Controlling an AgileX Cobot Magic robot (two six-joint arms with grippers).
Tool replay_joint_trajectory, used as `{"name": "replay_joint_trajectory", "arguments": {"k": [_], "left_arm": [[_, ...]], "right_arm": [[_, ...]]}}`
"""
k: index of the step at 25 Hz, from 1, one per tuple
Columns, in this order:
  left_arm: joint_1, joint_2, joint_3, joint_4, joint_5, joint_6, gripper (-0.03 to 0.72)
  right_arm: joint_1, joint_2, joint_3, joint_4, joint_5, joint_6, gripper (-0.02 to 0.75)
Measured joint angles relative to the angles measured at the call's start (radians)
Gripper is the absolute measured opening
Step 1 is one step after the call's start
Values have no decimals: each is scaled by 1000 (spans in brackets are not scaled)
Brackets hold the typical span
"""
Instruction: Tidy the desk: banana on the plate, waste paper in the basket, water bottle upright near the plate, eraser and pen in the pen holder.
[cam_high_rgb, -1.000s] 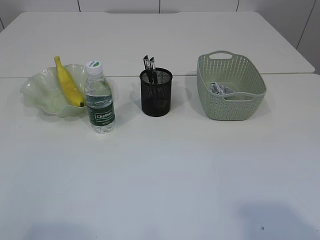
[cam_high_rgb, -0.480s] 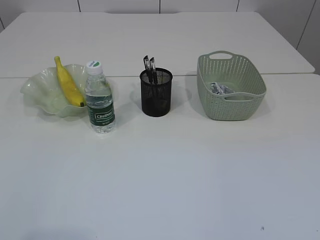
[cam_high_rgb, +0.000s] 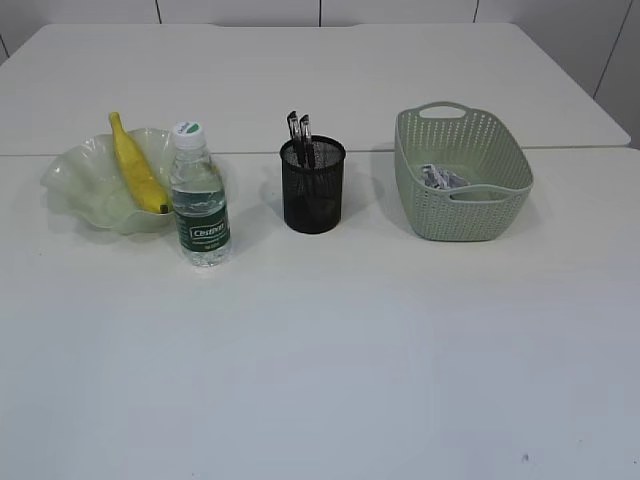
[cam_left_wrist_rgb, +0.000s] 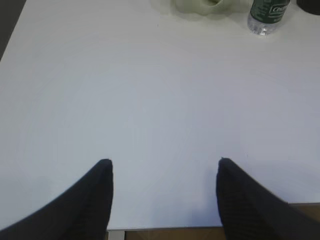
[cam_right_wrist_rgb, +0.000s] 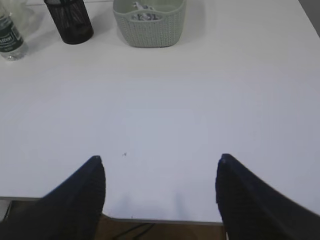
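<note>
Nearest to me, my left gripper (cam_left_wrist_rgb: 162, 172) hung over bare desk (cam_high_rgb: 320, 380) with its jaws spread wide and nothing between them. My right gripper (cam_right_wrist_rgb: 159, 167) was the same, spread and empty, above the near edge.

Farther out, at about 10 o'clock, the water bottle (cam_high_rgb: 199, 196) stood upright, cap up, touching the plate or just beside it; I could not tell which. I guessed it would be light and a bit slippery, best held around the label.

Behind it sat the wavy green plate (cam_high_rgb: 75, 185), which looked easy to break. The banana (cam_high_rgb: 137, 172) lay in it, its long side running from 11 o'clock down to 5 o'clock, dark tip near the bottle. It was surely soft, so I would hold its middle gently.

At 12 o'clock, the black mesh pen holder (cam_high_rgb: 312, 185) held pens (cam_high_rgb: 299, 135) standing tips down. I could not see the eraser.

At 2 o'clock, the waste paper (cam_high_rgb: 440, 178) lay inside the basket (cam_high_rgb: 480, 215).
</note>
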Motion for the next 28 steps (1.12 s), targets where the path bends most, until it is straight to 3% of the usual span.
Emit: {"name": "replay_joint_trajectory", "arguments": {"k": [8,19,28], "left_arm": [[0,-4,6,10,-4,0,458],[0,-4,56,26,-150,0,458],[0,-4,56,2,-154,53,533]], "right_arm": [[0,0,69,-29,-12,-12,513],[0,0,108,-66,-117,-25,513],[0,0,108,-59,-119,-61,513]]}}
